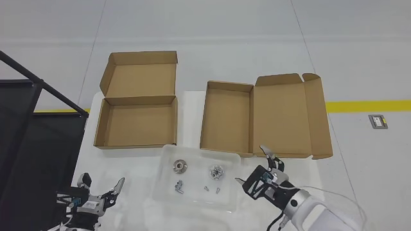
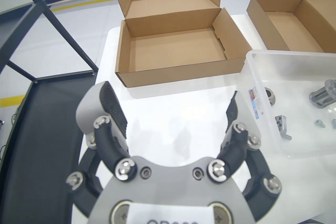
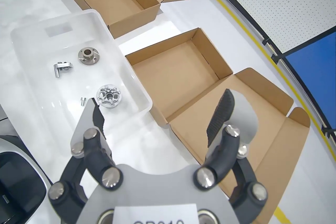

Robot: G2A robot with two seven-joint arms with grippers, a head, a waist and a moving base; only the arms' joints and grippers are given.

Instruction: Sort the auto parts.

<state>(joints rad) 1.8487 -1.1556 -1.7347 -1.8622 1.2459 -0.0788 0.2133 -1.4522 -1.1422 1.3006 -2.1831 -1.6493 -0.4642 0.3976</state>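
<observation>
1. Finding auto parts point(image 1: 180, 164) lying loose inside the clear bin point(image 1: 192, 147), fronting two open cardboard boxes point(image 1: 135, 125), likely the sorting destinations.
2. Hanging left gripper point(image 2: 170, 93) and right gripper point(image 3: 160, 97) flanking the bin, jaws spread, grasping nothing, seemingly readying picks.
3. Catching the toothed disc point(image 3: 109, 97) face-up via right wrist; getting it side-on, cut by the edge, via left wrist.

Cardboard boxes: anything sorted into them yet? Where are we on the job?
Done: nothing; the left box and right box are both empty. In hand: nothing; the left gripper and right gripper are open, either side of the clear bin. Left: everything. The flanged hub, slotted round part, bracket and small screws all lie in the bin.
</observation>
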